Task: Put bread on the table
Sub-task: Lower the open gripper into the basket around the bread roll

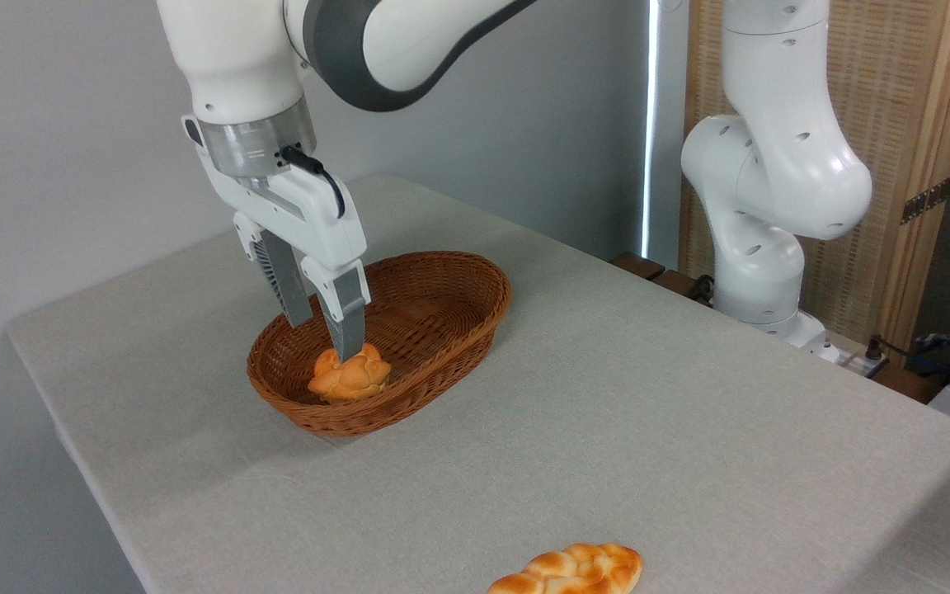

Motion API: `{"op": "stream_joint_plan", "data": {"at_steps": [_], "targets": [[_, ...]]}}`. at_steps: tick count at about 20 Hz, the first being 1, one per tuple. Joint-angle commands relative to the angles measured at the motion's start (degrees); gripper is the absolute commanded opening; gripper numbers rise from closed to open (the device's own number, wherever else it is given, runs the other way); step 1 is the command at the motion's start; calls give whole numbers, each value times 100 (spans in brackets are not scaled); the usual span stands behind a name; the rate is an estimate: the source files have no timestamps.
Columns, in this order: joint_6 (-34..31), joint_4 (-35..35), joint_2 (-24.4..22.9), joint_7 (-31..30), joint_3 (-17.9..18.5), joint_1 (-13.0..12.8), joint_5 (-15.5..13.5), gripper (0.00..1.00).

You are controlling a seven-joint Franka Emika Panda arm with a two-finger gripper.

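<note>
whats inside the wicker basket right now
One small orange bun lies at the near end of the basket, with the open gripper reaching down towards it. The near wall hides the bun's underside.

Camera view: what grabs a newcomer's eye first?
The white arm's gripper reaching down into the wicker basket left of centre, fingers apart, the nearer one above the orange bun that sits in the basket's near end. Next, the braided loaf lying alone on the grey table at the bottom edge.
</note>
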Motion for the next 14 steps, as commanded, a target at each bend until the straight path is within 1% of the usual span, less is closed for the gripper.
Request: {"op": "stream_joint_plan", "data": {"at_steps": [1, 5, 7, 9, 12, 14], "targets": [[199, -264, 25, -29, -172, 1, -18, 99], [199, -274, 201, -12, -217, -8, -18, 100], [199, -274, 245, 6, -217, -104, -18, 100], [199, -274, 341, 6, -217, -131, -10, 100], [199, -274, 482, -29, -217, -280, 183, 100], [199, -274, 535, -21, -217, -315, 193, 100]]}}
